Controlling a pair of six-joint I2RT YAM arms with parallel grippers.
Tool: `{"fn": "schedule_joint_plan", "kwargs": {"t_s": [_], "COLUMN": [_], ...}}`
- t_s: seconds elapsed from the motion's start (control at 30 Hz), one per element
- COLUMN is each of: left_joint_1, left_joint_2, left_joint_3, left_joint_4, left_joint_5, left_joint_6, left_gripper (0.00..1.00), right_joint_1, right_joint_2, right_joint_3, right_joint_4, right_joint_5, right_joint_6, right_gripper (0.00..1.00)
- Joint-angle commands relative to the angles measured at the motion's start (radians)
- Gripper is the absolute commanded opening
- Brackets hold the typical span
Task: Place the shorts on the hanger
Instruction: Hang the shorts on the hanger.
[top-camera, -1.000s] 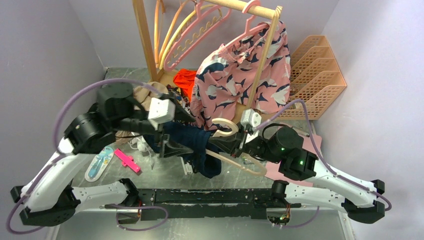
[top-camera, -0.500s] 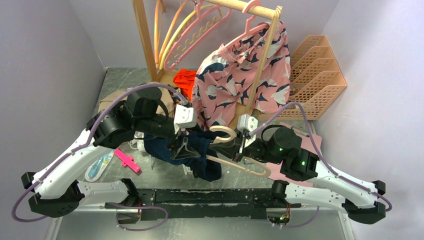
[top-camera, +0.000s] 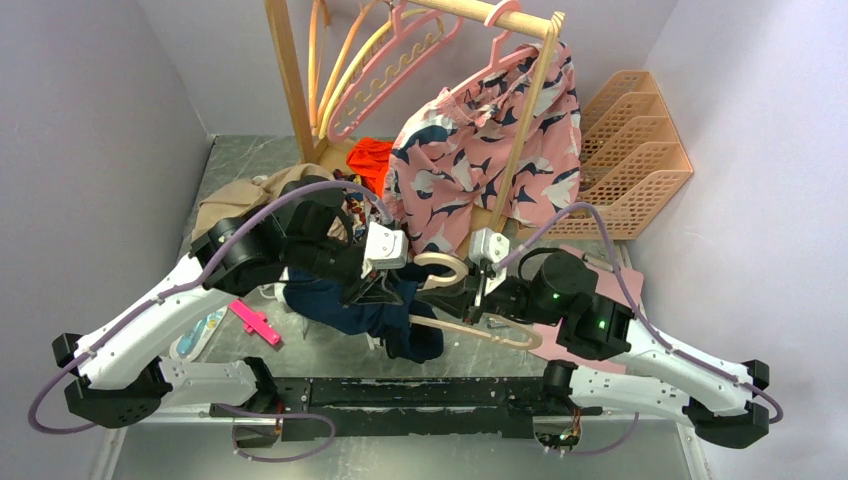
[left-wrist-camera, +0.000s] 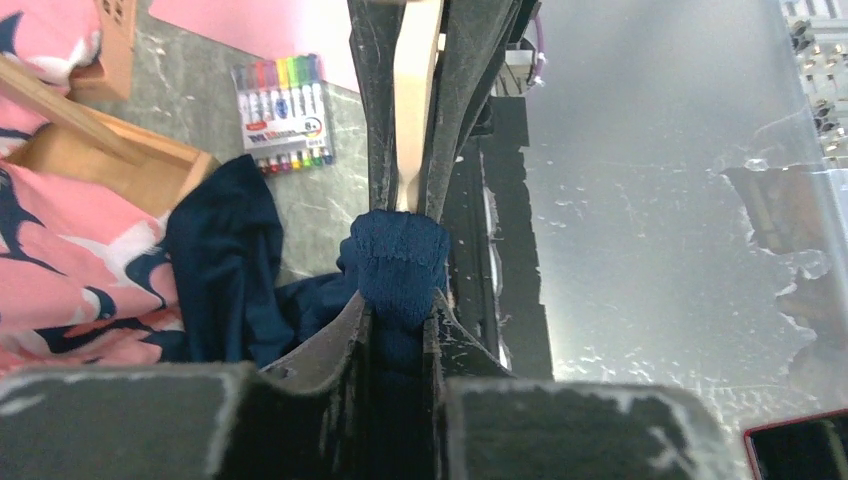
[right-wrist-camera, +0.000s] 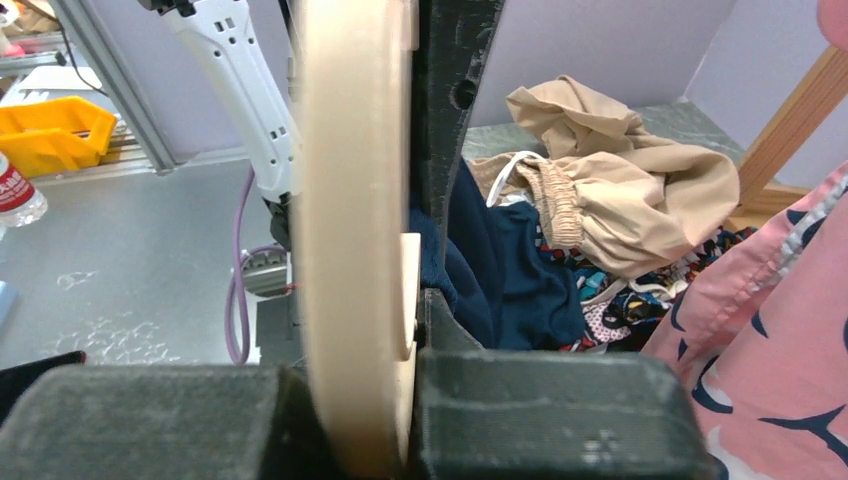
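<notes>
The left tool (top-camera: 385, 283) is clenched on a bunched fold of the navy shorts (top-camera: 365, 312). In the left wrist view the cloth is squeezed between its fingers (left-wrist-camera: 340, 340). The rest of the shorts sags low over the tabletop (top-camera: 330, 348), between the two arms. The right tool (top-camera: 478, 300) grasps the cream hanger (top-camera: 492, 333) near its hook, and one hanger arm runs into the navy fabric. Behind, pink printed shorts (top-camera: 480, 150) hang on the rack. A tan garment (right-wrist-camera: 620, 190) lies heaped at the back.
</notes>
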Motion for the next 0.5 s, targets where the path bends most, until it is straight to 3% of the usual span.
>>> {"fn": "schedule_joint_plan", "kwargs": {"t_s": [0.0, 0.2, 0.27, 0.37, 0.47], "left_joint_1": [-0.016, -0.016, -0.016, -0.016, -0.016], "left_joint_2": [0.013, -0.014, -0.036, -0.091, -0.160], "left_joint_3": [-0.003, -0.010, -0.022, -0.062, -0.106], "left_joint_4": [0.007, 0.026, 0.037, 0.075, 0.125], "left_joint_5": [-0.015, -0.072, -0.105, -0.164, -0.222], "left_joint_6": [0.012, -0.007, -0.016, -0.032, -0.047], "left_gripper": [0.08, 0.07, 0.07, 0.07, 0.07], "right_joint_1": [0.002, 0.003, 0.002, 0.003, 0.003], "right_joint_2": [0.008, 0.031, 0.029, 0.012, -0.008], "right_joint_3": [0.015, 0.049, 0.064, 0.082, 0.114], "right_joint_4": [0.166, 0.097, 0.062, 0.018, -0.039], "right_joint_5": [-0.058, -0.023, -0.002, 0.044, 0.093], "right_joint_6": [0.026, 0.035, 0.041, 0.059, 0.076], "right_gripper": [0.00, 0.00, 0.12, 0.41, 0.56]}}
